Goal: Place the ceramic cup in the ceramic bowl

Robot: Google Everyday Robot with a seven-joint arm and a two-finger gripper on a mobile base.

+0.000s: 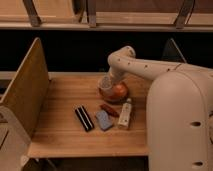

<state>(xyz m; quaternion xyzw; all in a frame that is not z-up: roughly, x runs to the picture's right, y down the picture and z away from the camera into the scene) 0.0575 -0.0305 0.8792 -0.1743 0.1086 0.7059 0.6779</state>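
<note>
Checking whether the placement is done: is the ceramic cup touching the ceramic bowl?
Cannot tell. In the camera view the ceramic cup, at the gripper, overlaps the ceramic bowl's left rim; neither contact nor gap shows.

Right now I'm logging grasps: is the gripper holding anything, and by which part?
It appears to have let go of the cup, at its far upper side, over the near-left rim of the bowl. The gripper itself is mostly hidden.

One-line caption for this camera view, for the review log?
Arm reaches across the wooden table, end effector at the cup over the orange bowl's left rim.
</note>
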